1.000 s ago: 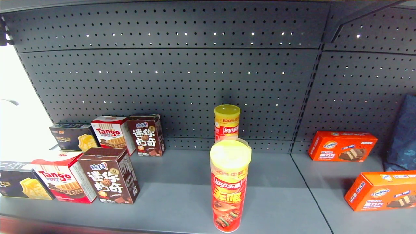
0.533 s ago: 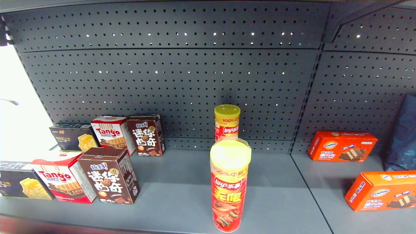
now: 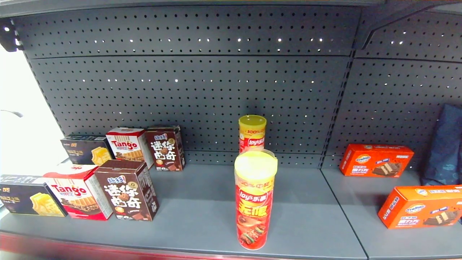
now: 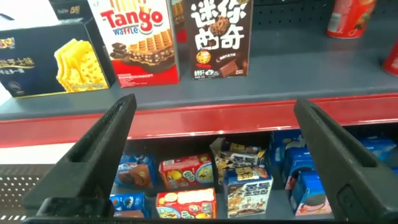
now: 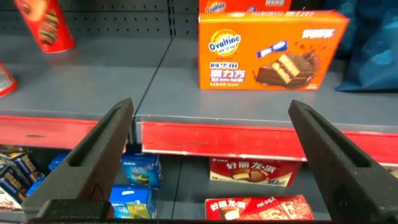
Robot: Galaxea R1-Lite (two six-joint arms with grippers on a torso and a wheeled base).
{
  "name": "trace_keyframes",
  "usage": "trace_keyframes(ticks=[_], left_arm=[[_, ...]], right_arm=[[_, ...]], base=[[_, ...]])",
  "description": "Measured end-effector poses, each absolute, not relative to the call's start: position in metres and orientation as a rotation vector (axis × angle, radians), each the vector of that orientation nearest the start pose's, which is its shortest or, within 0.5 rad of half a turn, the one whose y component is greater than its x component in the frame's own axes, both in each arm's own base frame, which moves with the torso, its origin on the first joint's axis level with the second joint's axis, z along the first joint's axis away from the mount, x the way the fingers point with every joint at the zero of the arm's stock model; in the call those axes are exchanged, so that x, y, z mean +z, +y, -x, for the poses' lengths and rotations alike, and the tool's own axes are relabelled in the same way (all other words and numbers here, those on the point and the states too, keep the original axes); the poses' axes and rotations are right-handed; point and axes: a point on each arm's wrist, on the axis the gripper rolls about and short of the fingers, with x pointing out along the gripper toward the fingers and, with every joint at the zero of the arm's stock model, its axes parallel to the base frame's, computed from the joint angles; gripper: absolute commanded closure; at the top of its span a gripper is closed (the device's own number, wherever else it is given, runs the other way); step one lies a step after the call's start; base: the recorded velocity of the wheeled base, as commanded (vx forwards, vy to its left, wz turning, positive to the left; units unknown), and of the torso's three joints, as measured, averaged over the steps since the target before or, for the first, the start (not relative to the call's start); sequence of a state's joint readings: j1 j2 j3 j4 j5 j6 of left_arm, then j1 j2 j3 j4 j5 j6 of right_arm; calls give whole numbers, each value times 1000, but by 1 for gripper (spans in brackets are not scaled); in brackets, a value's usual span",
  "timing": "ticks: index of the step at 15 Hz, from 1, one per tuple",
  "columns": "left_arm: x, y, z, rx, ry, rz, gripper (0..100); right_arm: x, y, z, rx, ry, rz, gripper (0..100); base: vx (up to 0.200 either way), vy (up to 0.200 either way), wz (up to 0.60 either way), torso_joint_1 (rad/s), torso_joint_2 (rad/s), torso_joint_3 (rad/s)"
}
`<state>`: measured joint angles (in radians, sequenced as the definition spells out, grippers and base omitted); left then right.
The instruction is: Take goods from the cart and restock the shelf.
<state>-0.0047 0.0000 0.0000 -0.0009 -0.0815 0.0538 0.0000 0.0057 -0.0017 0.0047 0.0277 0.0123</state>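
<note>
Dark perforated back panel (image 3: pixel 202 90); bright glare (image 3: pixel 21 137) at left.

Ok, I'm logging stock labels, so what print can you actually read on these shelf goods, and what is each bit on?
"Tango", "WAFFLE": red wafer box.
"迷你曲奇": brown biscuit box.
"Lay's": front chip can.
"100%", "Lay's": rear chip can.
"Ovaltine": orange box.
Black box, lower-shelf packs and the remaining fine print: too small or blurred to read.
</note>
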Motion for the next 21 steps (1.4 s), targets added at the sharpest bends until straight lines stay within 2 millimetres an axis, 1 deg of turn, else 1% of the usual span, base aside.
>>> trace_keyframes(ticks=[1, 2, 7, 8, 20, 21], left_arm=[[75, -2, 23, -88, -3, -59, 0], [75, -2, 23, -90, -3, -65, 0], [75, -2, 23, -93, -3, -68, 0], [75, -2, 23, -92, -3, -68, 0], [75, -2, 23, -91, -2, -64, 0], [75, -2, 23, -91, -2, -64, 0]], right_arm=[[75, 1, 23, 28, 10, -12, 0], [75, 1, 23, 28, 10, -11, 0], [76, 1, 23, 27, 8, -9, 0], [76, 1, 23, 27, 8, -9, 0], [76, 1, 22, 26, 9, -11, 0], [76, 1, 22, 26, 9, -11, 0]], base=[[0, 0, 0, 0, 0, 0], [0, 200, 0, 22, 2, 7], [0, 0, 0, 0, 0, 0], [0, 0, -600, 12, 7, -2], [0, 0, 0, 0, 0, 0], [0, 200, 0, -2, 7, 2]])
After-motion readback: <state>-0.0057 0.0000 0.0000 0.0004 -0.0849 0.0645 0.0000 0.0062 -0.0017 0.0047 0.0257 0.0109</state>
